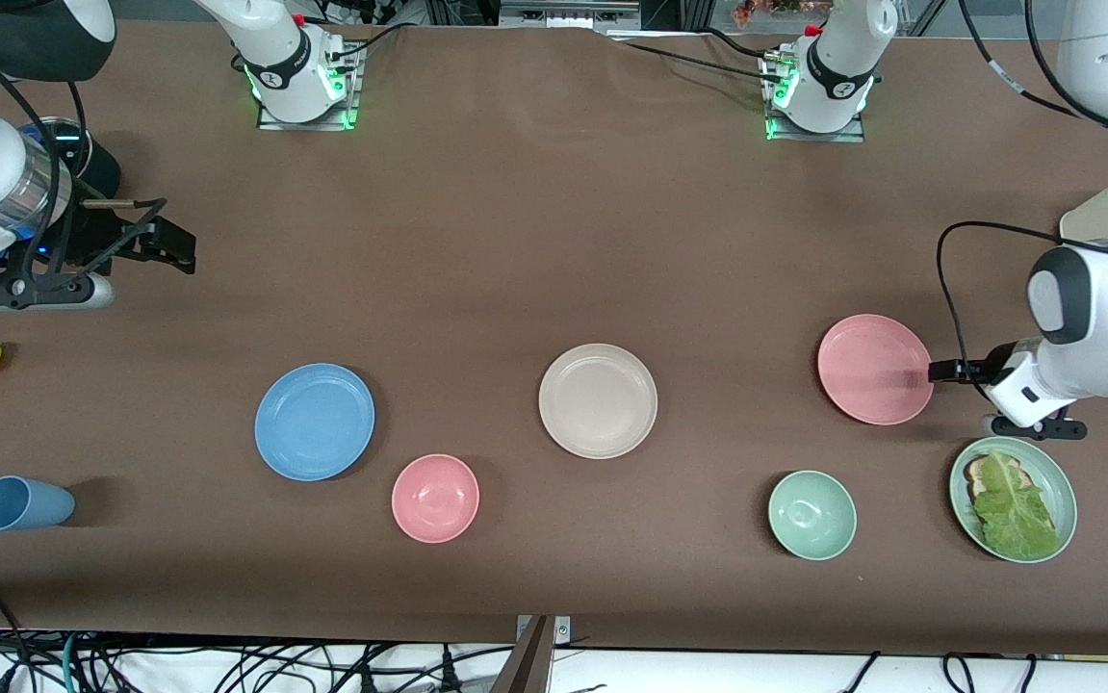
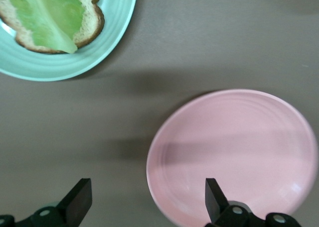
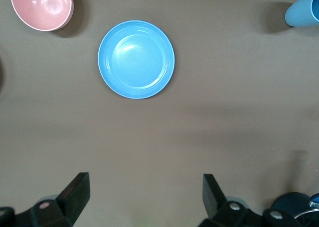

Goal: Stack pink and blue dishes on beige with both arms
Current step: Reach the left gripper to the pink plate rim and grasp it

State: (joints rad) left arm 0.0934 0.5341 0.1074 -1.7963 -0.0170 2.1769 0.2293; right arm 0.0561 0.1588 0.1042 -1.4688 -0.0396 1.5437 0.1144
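We are at the reach – our left gripper (image 1: 939, 371), wide open and empty, sits at the pink plate's (image 1: 874, 369) rim, with the beige plate (image 1: 598, 400) (bare) mid-table. Our right gripper (image 1: 173, 245), also open and empty, hangs well apart from the blue plate (image 1: 314, 421) – it must descend to that rim before closing.

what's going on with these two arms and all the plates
Nothing is stacked yet. The left end effector is open at the rim of the pink plate, about to take it. The right end effector is open and empty above the table, at the right arm's end, with the blue plate untouched below its wrist camera. The beige plate sits bare between the two, waiting for both.
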